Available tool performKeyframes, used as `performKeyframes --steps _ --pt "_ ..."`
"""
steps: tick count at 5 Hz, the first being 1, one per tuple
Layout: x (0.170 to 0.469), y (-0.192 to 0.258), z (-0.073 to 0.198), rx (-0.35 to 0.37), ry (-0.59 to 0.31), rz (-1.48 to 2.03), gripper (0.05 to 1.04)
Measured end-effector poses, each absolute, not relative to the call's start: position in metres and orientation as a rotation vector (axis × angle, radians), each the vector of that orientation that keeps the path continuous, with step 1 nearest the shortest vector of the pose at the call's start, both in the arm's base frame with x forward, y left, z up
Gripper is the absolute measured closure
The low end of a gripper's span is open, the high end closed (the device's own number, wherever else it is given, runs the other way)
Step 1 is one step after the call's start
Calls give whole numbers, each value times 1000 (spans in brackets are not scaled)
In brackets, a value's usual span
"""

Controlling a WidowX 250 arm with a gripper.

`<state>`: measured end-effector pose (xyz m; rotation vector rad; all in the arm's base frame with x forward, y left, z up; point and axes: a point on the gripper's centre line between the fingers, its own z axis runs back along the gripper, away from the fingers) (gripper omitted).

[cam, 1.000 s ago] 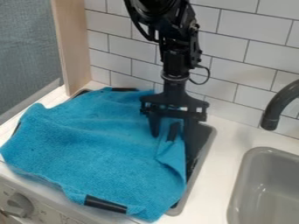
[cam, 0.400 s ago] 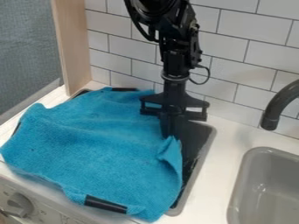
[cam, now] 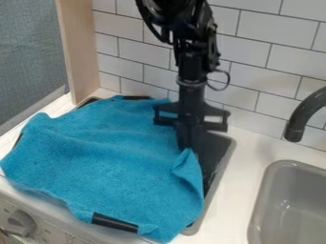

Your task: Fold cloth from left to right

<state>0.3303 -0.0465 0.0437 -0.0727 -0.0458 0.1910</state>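
As one end effector [cam: 189, 146] pinches it, one blue cloth [cam: 105, 162] bunches.

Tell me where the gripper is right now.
In the camera view, the gripper is right of centre, at the right edge of the blue cloth, above the dark tray and left of the faucet.

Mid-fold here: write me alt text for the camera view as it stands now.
Blue cloth lies spread, not yet folded over, across a dark tray, with the black tool closed on a small raised fold at the cloth's right edge. A grey sink and black faucet are at picture right; a knob is at lower left.
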Motion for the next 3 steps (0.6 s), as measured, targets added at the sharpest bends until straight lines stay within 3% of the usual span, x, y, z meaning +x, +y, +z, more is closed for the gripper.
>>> performKeyframes --steps 1,3 --pt "331 -39 68 -109 -87 184 1016" --pt "319 24 95 -131 -111 230 1016"
